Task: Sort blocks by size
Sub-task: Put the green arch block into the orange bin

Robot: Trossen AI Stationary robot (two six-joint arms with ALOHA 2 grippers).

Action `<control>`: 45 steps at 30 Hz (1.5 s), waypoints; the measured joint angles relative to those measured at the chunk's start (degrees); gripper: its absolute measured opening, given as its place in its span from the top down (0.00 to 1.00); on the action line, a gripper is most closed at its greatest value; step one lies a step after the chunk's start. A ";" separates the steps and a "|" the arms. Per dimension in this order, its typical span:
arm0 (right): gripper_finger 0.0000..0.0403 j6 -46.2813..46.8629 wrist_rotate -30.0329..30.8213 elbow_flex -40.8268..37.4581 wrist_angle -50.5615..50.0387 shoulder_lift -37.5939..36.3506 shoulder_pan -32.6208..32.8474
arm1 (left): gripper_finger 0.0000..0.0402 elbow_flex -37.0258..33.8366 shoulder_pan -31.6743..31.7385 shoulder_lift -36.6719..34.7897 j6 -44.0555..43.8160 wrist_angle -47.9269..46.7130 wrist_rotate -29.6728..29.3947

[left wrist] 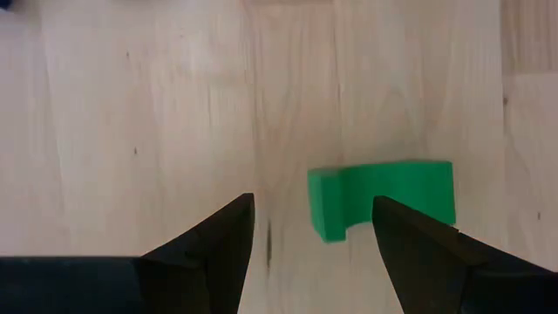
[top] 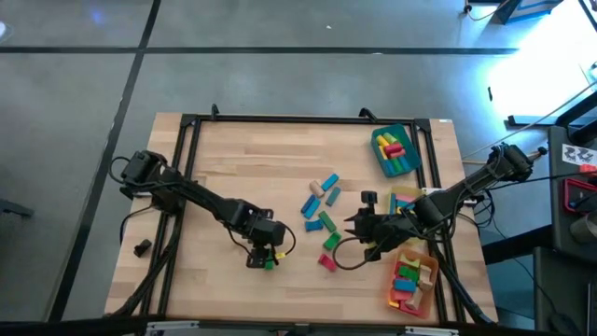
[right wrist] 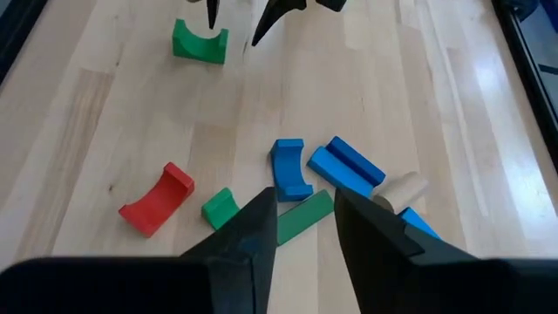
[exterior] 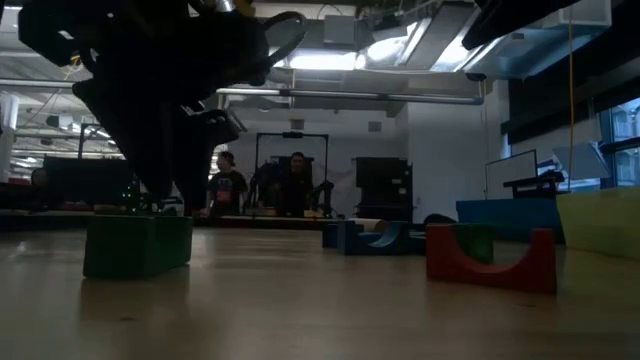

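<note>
A green arch-shaped block (left wrist: 384, 196) lies flat on the wooden table near its front edge (top: 270, 265). My left gripper (left wrist: 305, 235) hovers open just short of it, pointing steeply down and touching nothing. Several blocks are scattered at mid-table: a red arch (right wrist: 157, 201), a small green piece (right wrist: 220, 208), a green bar (right wrist: 305, 216), a blue arch (right wrist: 288, 167), blue blocks (right wrist: 344, 166) and a plain wooden cylinder (right wrist: 401, 187). My right gripper (right wrist: 303, 209) hangs above them, slanting down, with a narrow gap between its fingers and nothing in it.
A teal tray (top: 410, 142) with blocks stands at the far right. An orange tray (top: 424, 297) with blocks stands at the near right, and a yellow tray (top: 403, 194) is partly under the right arm. A small dark lump (top: 142, 247) lies at the left. Bare wood spans the table's left and far parts.
</note>
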 joint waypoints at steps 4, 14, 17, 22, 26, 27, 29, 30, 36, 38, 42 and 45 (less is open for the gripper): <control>0.70 0.00 -0.02 0.00 0.00 0.00 0.00 | 0.45 0.04 -0.49 1.08 -0.60 0.51 -0.22; 0.70 0.00 0.00 0.00 0.06 0.00 0.02 | 0.48 0.04 -1.31 4.80 -2.48 1.45 -0.47; 0.70 0.02 -0.02 0.00 0.07 0.00 0.02 | 0.56 0.04 -1.31 5.11 -2.61 1.42 -0.51; 0.70 0.92 -7.92 0.90 -3.37 -0.19 0.00 | 0.75 0.04 -1.31 5.11 -2.64 1.37 -0.47; 0.70 4.48 -9.17 5.46 -13.91 -0.37 0.02 | 0.92 0.12 -1.13 5.07 -2.69 1.46 -0.12; 0.70 5.87 -9.10 6.77 -17.35 -0.37 0.02 | 0.94 0.19 -0.98 5.01 -2.79 1.70 0.09; 0.70 8.04 -8.89 9.25 -23.58 -0.49 0.02 | 0.95 0.19 -0.45 4.99 -4.06 2.34 0.11; 0.70 9.02 -8.43 10.09 -26.27 -0.87 0.02 | 0.95 0.16 -0.11 5.01 -5.01 3.00 0.07; 0.70 12.00 -4.65 7.85 -33.82 -9.14 0.04 | 0.94 0.07 2.28 5.14 -7.16 9.34 -0.69; 0.70 12.40 -3.87 3.65 -31.58 -14.19 0.03 | 0.95 0.07 3.15 5.14 -7.25 11.22 -0.65; 0.70 14.04 -3.84 -9.57 -18.48 -26.00 0.02 | 0.95 0.07 5.22 5.14 -8.10 17.17 -0.53; 0.70 16.09 -4.26 -20.81 -1.71 -33.18 0.02 | 0.95 0.07 6.90 5.14 -8.23 22.86 -0.55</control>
